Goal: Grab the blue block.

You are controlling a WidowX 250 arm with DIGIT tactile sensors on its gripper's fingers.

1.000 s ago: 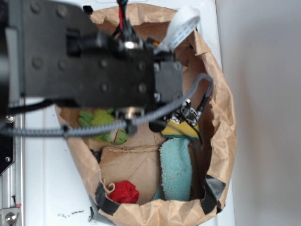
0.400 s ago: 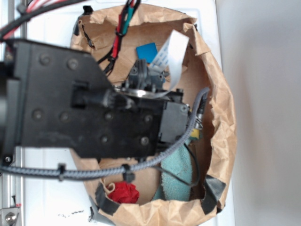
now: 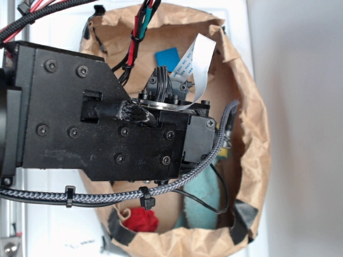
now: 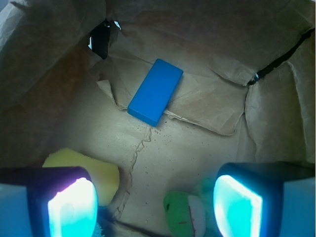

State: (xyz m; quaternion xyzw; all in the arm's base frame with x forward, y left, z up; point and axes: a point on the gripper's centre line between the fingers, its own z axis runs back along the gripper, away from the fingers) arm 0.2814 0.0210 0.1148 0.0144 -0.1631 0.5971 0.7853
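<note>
A white tabletop [image 3: 300, 107] filled the exterior view, with a strip of metal rail [image 3: 8, 235] along its left edge. On it stood a wide brown paper bag [image 3: 257, 139], its rim rolled down and crumpled, with dark tape patches [image 3: 244, 214] at the near corners. The bag's creased paper floor [image 4: 163, 148] served as the working surface in the wrist view, where its walls rose on all sides and a dark gap showed at the upper left.

The black robot arm [image 3: 96, 123] covered most of the bag's opening, trailing a braided grey cable [image 3: 80, 195], red, green and black wires [image 3: 140, 24] and a flat white ribbon cable [image 3: 195, 59]. No brand, label or writing could be read anywhere.

Inside the bag, a fuzzy teal towel [image 3: 206, 201] lay at the near right and a red crumpled object [image 3: 142, 219] at the near left. The wrist view showed a yellow sponge [image 4: 81, 165] at the lower left and a green toy [image 4: 185, 210] with a pale patch at the bottom centre.

The gripper [image 4: 155, 202] hung with its fingers spread wide apart, holding nothing, the pads [image 4: 71, 207] glowing cyan.

The blue block [image 4: 155, 91] lay flat on the bag's floor toward the far wall, well apart from the fingers and sitting diagonally. It was bright blue, smooth, rectangular and plain-faced. In the exterior view only part of it [image 3: 167, 58] peeked out beside the ribbon cable.
</note>
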